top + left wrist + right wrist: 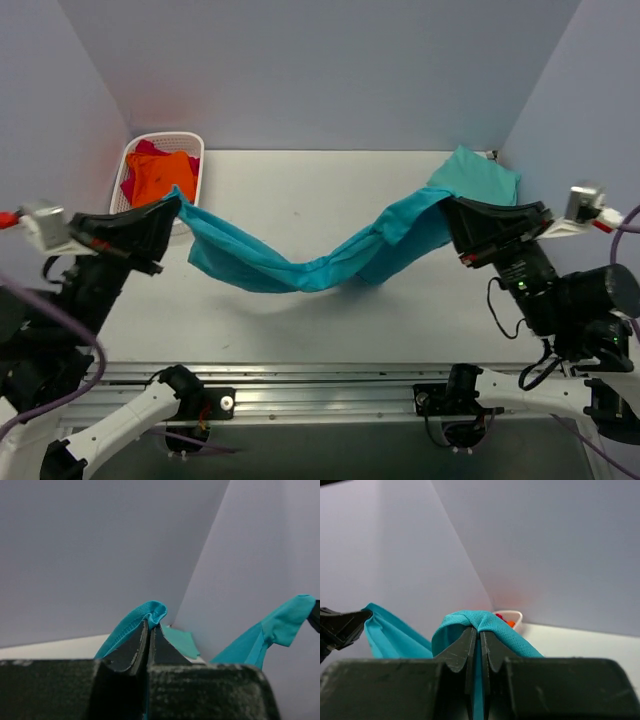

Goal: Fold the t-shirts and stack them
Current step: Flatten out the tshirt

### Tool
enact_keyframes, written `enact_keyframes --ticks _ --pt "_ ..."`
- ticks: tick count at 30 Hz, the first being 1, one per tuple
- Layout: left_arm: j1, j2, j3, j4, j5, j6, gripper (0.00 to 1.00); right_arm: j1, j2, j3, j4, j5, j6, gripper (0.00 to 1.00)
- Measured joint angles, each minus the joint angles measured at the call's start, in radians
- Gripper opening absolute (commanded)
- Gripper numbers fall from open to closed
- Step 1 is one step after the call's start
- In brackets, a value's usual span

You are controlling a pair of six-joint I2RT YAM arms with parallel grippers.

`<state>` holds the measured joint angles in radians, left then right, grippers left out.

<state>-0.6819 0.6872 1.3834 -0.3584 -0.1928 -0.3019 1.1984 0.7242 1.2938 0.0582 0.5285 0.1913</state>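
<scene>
Above the table (300, 190), teal t-shirt (280, 270) sags as a twisted band between left gripper (174, 202) and right gripper (448, 207), both clamped on its ends.

A white table (300, 200) stands enclosed by three smooth, pale lavender-grey panels: a back wall (320, 70), a left wall (50, 120) and a right wall (590, 90), which meet in straight corners. A grooved aluminium rail (330, 385) runs along the table's near edge. The light is soft and even, with a faint reddish tint in the far left corner.
</scene>
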Motion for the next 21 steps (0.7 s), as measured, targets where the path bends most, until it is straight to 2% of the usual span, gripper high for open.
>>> enact_keyframes --ticks 6,13,16,21 --pt "0.000 -0.161 0.045 0.084 0.116 0.019 0.02 -0.029 -0.044 0.084 0.053 -0.208 -0.092 0.00" --pt "0.010 -0.178 0.047 0.134 0.119 0.024 0.02 -0.232 0.032 0.257 0.023 -0.374 -0.109 0.00" --pt "0.010 -0.152 0.028 0.135 0.043 0.025 0.02 -0.249 0.098 0.331 0.026 -0.330 -0.119 0.00" --pt "0.010 -0.021 -0.050 0.143 -0.204 0.024 0.02 -0.251 0.261 0.335 0.029 -0.072 -0.148 0.00"
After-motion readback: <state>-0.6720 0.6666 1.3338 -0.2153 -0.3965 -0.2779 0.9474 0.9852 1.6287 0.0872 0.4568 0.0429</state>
